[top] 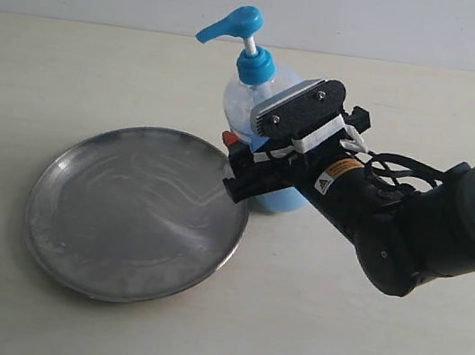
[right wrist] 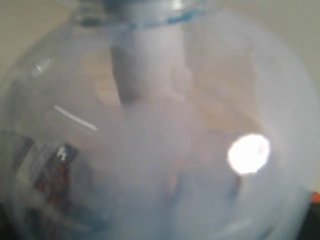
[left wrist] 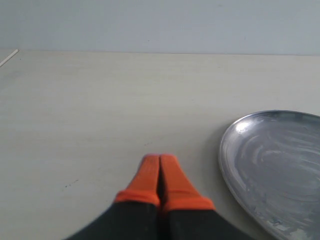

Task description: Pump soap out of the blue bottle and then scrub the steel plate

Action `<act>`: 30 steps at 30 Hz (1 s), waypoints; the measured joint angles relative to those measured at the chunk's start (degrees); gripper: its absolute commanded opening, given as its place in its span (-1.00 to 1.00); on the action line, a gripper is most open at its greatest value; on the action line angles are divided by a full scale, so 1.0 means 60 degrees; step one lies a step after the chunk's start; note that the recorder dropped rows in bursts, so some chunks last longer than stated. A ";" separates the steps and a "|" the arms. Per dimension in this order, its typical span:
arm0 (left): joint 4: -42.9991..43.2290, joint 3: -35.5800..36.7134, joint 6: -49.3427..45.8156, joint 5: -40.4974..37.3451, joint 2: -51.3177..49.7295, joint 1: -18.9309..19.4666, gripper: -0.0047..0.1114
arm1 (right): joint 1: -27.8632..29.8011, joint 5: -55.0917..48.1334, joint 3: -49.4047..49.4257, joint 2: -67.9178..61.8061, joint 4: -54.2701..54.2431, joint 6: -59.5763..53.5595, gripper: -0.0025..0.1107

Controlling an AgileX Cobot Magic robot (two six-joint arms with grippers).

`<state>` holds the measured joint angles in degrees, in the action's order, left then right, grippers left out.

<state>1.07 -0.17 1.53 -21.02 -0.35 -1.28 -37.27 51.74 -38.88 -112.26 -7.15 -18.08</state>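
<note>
The wide, shiny steel plate (top: 135, 215) lies nearest, with the tall clear blue-headed pump bottle (top: 244, 97) just behind its rim. The right gripper (top: 237, 167) straddles the bottle's round body. I can't tell if it's squeezing, but a shove could topple it. Only the left wrist view shows the left gripper (left wrist: 160, 172), its orange fingers together over the pale table (left wrist: 100, 100).

Upright blue bottle (top: 242, 94) beside streaky steel plate (top: 136, 211).
</note>
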 measured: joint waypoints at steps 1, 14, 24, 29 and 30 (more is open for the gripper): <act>0.0000 0.0000 0.0000 0.0000 0.0000 0.0000 -0.92 | 0.0000 0.0000 0.0000 0.0000 0.0000 0.0000 -0.96; 0.0000 0.0000 0.0000 0.0000 0.0000 0.0000 -0.92 | 0.0000 0.0000 0.0000 0.0000 0.0000 0.0037 -0.96; 0.0200 -0.0521 0.0000 -0.0213 -0.0065 0.0000 -0.92 | 0.0000 0.0000 0.0000 0.0000 0.0000 0.0037 -0.96; 0.0249 -0.2085 0.0000 -0.0232 -0.1262 0.0000 -0.92 | 0.0000 0.0000 0.0000 0.0000 0.0000 0.0037 -0.96; 0.0249 -0.2373 0.0000 -0.0232 -0.1587 0.0000 -0.92 | 0.0000 0.0000 0.0000 0.0000 0.0000 0.0037 -0.96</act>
<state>2.56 -14.40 1.53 -22.42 -9.87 -1.28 -37.27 51.74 -38.88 -112.26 -7.15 -17.86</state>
